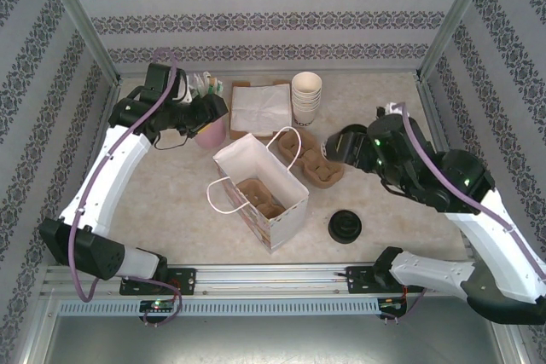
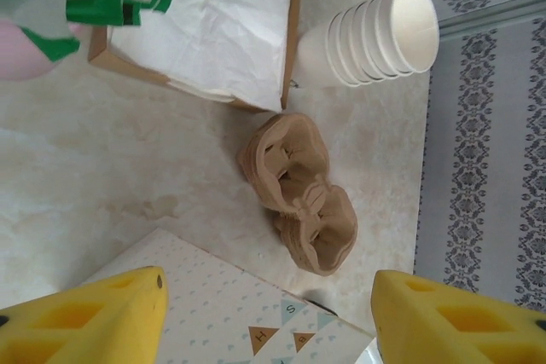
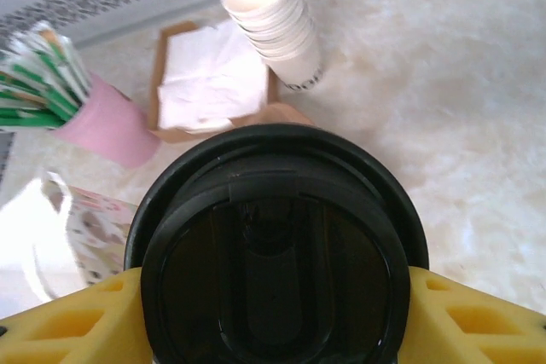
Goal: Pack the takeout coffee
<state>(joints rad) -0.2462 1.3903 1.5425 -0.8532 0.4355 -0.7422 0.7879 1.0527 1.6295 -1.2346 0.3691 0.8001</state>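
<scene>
Right gripper was closed partway on the takeout coffee, yellow fingers on both sides, holding it off the table to the right of the paper bag. Left gripper hung half open and empty near the pink cup. To do it well: probably keep the coffee upright, centre it over the bag mouth, then lower it straight into a free slot of the carrier, clear of the handles.

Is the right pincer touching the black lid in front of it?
Touching. In the right wrist view the right pincer clamps the black lid, whose rim presses against both yellow fingers.
</scene>
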